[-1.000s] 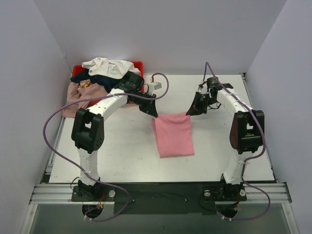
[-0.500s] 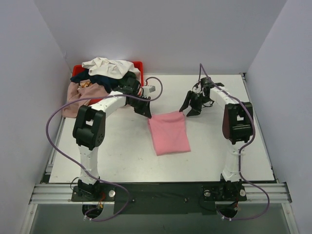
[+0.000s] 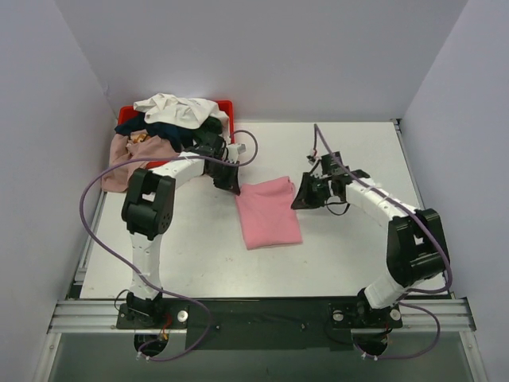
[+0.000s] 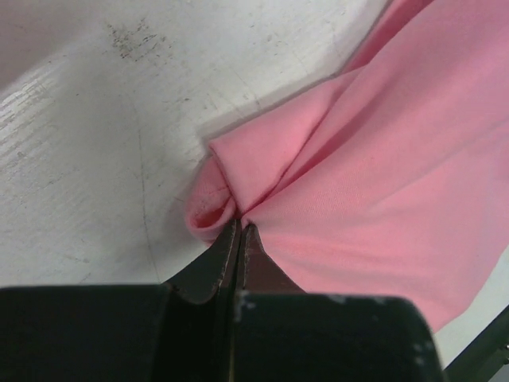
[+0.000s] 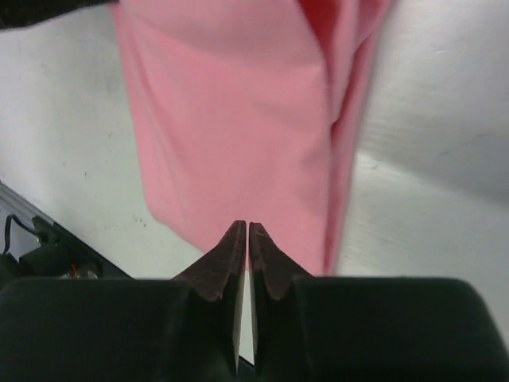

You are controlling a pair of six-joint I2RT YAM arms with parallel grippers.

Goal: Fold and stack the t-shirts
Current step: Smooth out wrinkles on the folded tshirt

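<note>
The bright pink t-shirt point(image 3: 269, 215) lies folded into a rectangle on the white table, near the centre. My left gripper point(image 3: 233, 185) is shut on its far left corner; in the left wrist view the jaws point(image 4: 240, 223) pinch a bunched fold of the pink cloth point(image 4: 382, 159). My right gripper point(image 3: 299, 200) is at the shirt's right edge, below its far right corner. In the right wrist view its jaws point(image 5: 242, 227) are shut at the edge of the flat pink cloth point(image 5: 231, 119), with no cloth seen between them.
A red tray point(image 3: 227, 107) stands at the back left, heaped with a white shirt point(image 3: 179, 107) and a navy one point(image 3: 147, 127). A dusty mauve shirt point(image 3: 127, 155) hangs over its left side. Grey walls close in the table point(image 3: 358, 255).
The left gripper has dragged the pink shirt leftward, turning it slightly. The right gripper left the shirt's far right corner and moved nearer and left, its arm now stretched out low.
</note>
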